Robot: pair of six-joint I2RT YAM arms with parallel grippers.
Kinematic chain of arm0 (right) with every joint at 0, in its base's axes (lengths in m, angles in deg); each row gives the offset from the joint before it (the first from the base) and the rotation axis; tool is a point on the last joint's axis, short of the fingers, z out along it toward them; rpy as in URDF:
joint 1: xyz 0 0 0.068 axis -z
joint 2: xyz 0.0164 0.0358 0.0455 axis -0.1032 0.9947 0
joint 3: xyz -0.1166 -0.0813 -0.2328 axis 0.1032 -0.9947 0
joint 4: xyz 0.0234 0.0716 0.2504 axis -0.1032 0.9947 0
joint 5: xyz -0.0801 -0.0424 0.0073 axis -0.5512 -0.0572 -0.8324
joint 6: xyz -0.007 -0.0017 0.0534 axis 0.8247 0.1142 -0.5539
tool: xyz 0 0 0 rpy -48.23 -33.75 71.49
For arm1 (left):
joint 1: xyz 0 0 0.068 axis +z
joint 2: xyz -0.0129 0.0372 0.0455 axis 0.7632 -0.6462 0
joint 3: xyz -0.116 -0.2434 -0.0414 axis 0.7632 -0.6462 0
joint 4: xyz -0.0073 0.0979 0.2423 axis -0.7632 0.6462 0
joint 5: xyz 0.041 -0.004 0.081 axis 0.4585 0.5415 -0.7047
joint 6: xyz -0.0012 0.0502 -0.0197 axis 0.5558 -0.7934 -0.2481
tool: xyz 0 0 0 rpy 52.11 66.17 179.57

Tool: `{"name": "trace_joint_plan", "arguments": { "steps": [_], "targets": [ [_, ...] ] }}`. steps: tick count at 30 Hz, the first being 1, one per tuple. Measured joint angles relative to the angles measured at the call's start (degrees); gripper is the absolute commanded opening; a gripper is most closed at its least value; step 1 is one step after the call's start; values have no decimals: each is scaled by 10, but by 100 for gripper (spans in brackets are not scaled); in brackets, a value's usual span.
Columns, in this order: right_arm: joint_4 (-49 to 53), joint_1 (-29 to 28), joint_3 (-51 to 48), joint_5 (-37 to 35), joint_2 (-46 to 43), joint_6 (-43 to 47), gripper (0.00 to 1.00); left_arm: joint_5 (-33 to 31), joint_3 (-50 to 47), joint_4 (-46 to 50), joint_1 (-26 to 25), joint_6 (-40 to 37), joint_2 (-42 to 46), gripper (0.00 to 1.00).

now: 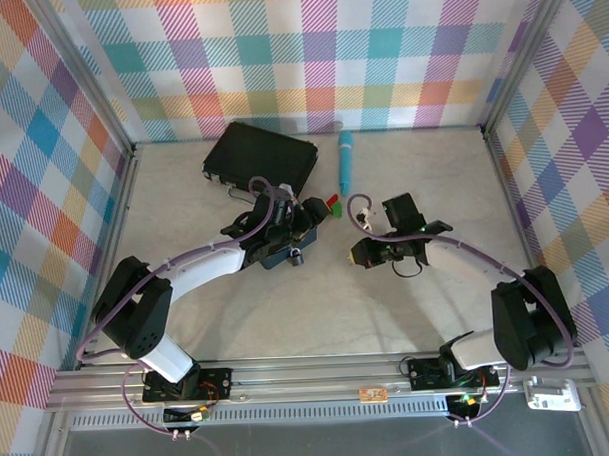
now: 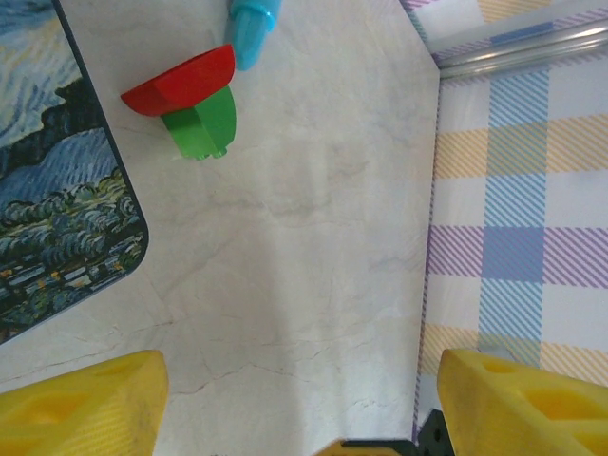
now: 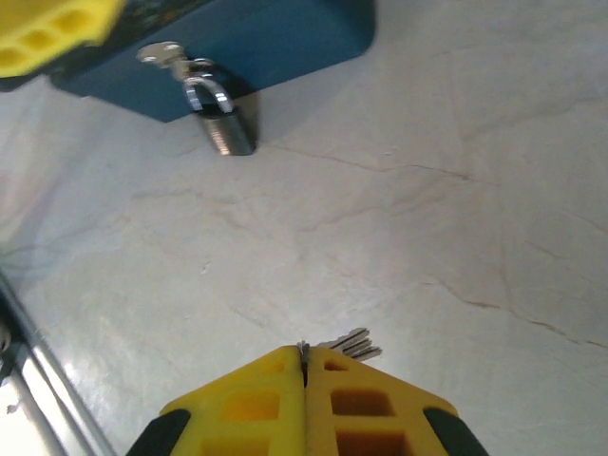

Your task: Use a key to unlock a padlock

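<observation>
The right gripper (image 3: pixel 304 357) is closed on the key (image 3: pixel 354 344), whose silvery tip pokes out just past the pinched yellow fingertips. The padlock (image 3: pixel 224 122) hangs from the hasp of the blue box (image 3: pixel 285 38) near the middle of the table (image 1: pixel 318 318), its body lying on the surface and pointing away from the box. In the right wrist view it sits ahead and to the left of the key, well apart. The top view puts the padlock (image 1: pixel 297 256) to the left of the right gripper (image 1: pixel 358 252), at about the same depth from the table's near edge.

The padlock's long axis appears to point its bottom end roughly toward the table's near edge, though the keyhole itself is too small to make out.

The left gripper (image 2: pixel 299 372) is spread wide with nothing between its 2 fingers. It sits over the box, so it is nearer the padlock, but the key arm must do the closing-in.
</observation>
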Motion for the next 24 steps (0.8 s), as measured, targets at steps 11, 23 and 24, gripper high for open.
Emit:
{"name": "trace_joint_plan", "arguments": {
  "steps": [11, 23, 24],
  "targets": [
    [-24, 12, 36, 80, 6, 132, 0, 13, 0, -11, -3, -10, -1, 74],
    [14, 11, 47, -64, 89, -70, 0, -2, 0, 2, 5, -52, 18, 76],
    [14, 9, 39, -73, 92, -89, 0, -2, 0, 3, 8, -53, 18, 76]
  ]
}}
